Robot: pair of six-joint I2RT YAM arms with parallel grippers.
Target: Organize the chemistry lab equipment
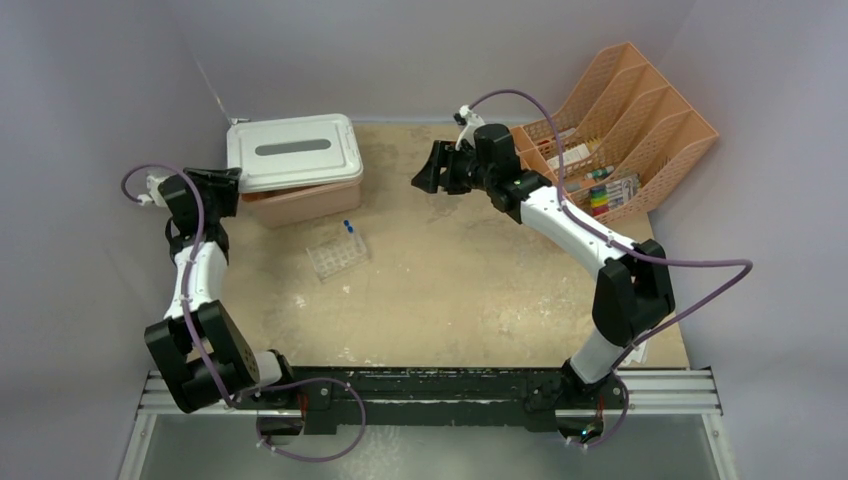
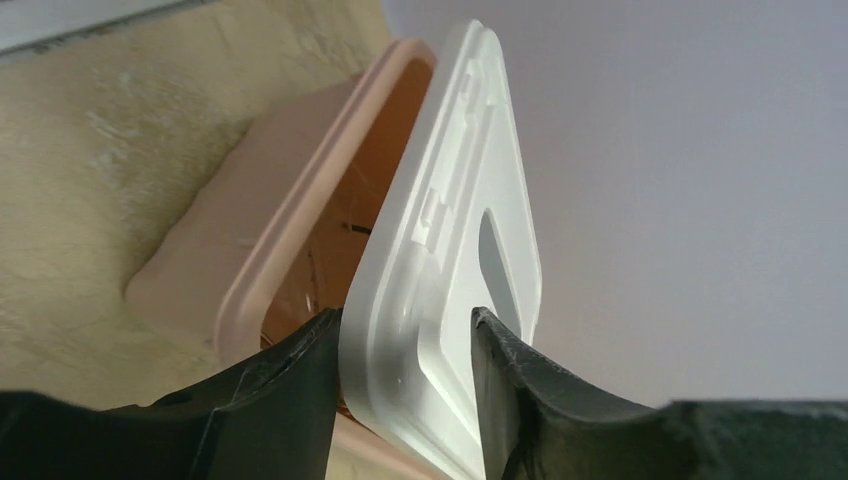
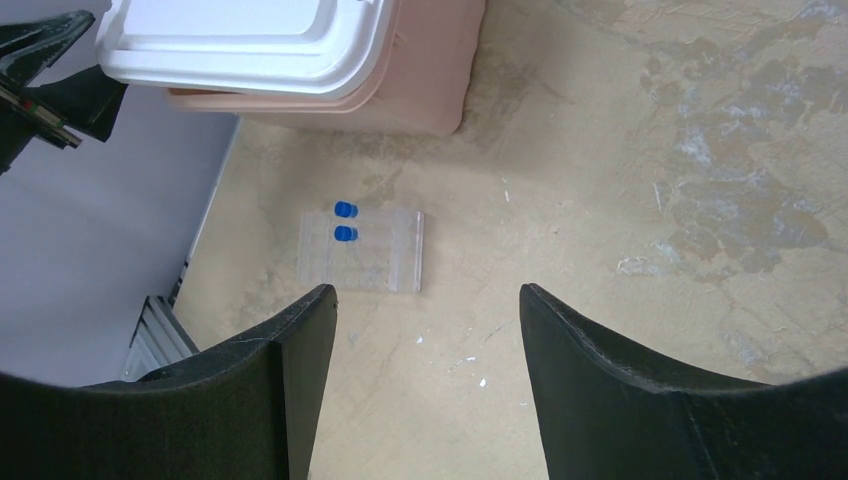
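Note:
A clear plastic tube rack (image 1: 337, 252) (image 3: 362, 250) lies on the table with two blue-capped vials (image 1: 349, 226) (image 3: 345, 221) in its far end. Behind it stands a pink box (image 1: 305, 200) (image 2: 220, 250) with a white lid (image 1: 292, 150) (image 2: 450, 200) resting askew on it, so part of the inside shows. My left gripper (image 1: 224, 179) (image 2: 405, 312) straddles the lid's left corner. One finger touches the rim, the other stands slightly off it, so it is open. My right gripper (image 1: 425, 170) (image 3: 425, 290) hovers open and empty above the table, right of the box.
An orange slotted file organizer (image 1: 620, 130) holding markers and small boxes stands at the back right. Grey walls close in the back and both sides. The tabletop (image 1: 480, 270) is worn and blotchy.

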